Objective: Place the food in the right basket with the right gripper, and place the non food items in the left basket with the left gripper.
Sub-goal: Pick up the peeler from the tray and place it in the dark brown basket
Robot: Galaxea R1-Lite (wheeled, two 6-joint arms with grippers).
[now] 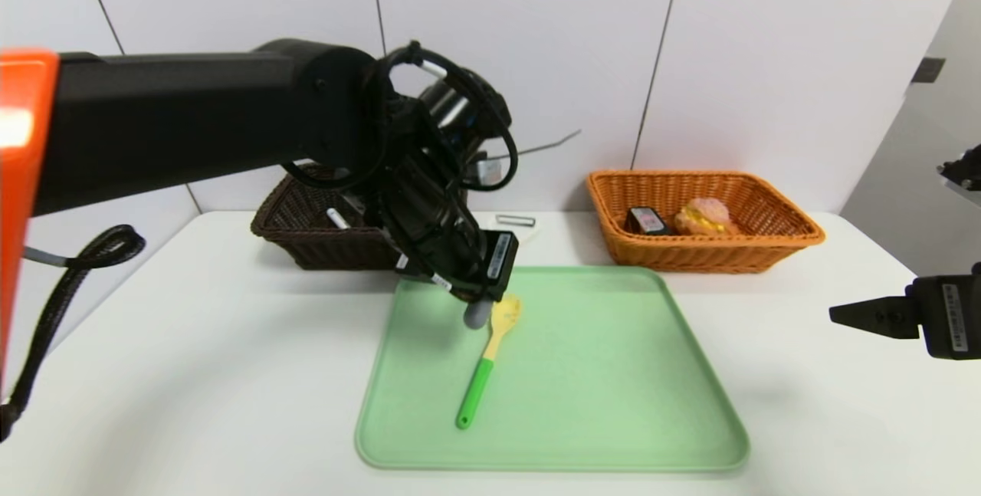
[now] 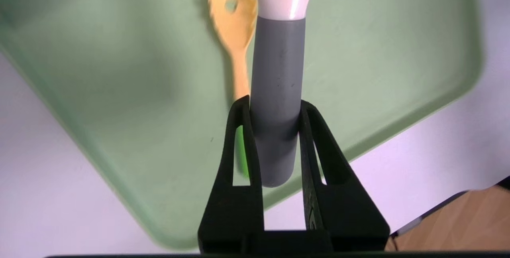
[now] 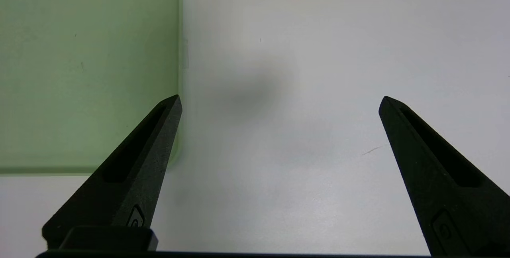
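My left gripper (image 2: 275, 104) is shut on the grey handle of the white Y-peeler (image 2: 275, 62), held above the green tray (image 2: 119, 102). In the head view the handle's grey end (image 1: 477, 314) pokes out under the left gripper (image 1: 481, 303) at the tray's back edge. The yellow pasta spoon with the green handle (image 1: 490, 354) lies on the tray just beside it. A white marker (image 1: 337, 218) rests in the dark brown left basket (image 1: 299, 239). The bun (image 1: 703, 216) and the black box (image 1: 646, 220) sit in the orange right basket (image 1: 774, 239). My right gripper (image 3: 279, 102) hangs open and empty over the table, right of the tray.
The green tray (image 1: 613, 373) fills the middle of the white table (image 1: 191, 373), with both baskets behind it against the wall. A small white and metal piece (image 1: 515, 220) shows between the baskets, behind the left gripper; I cannot tell what it is.
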